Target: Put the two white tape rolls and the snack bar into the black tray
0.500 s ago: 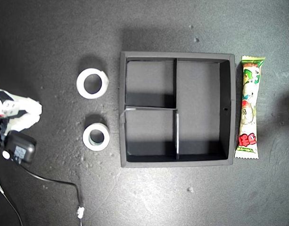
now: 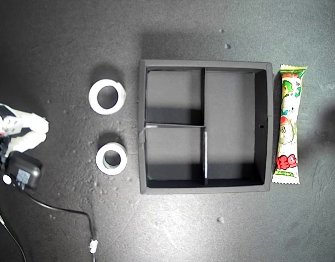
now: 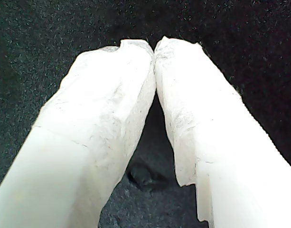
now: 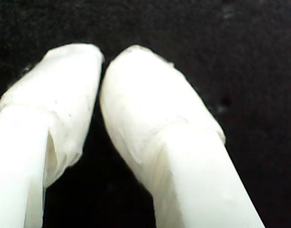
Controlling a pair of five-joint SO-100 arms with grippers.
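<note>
overhead layout at rest. two white tape rolls lie on the dark counter (image 2: pixel 58 43) at the exterior view's left of the black tray (image 2: pixel 268 125): one plain roll (image 2: pixel 107 96) and one roll with a greyish core (image 2: pixel 112 158). one snack bar (image 2: pixel 289 124) lies just beside the tray's wall on the exterior view's right. the tray's three compartments hold nothing.

my first claw (image 3: pixel 154 50) is closed on nothing, tips touching; my second claw (image 4: pixel 101 59) is likewise closed and empty.

likely risks: the rings skid when pinched on the rim; the bar, about as long as the tray, may bridge a divider; a trailing cable (image 2: pixel 58 208) lies near.
</note>
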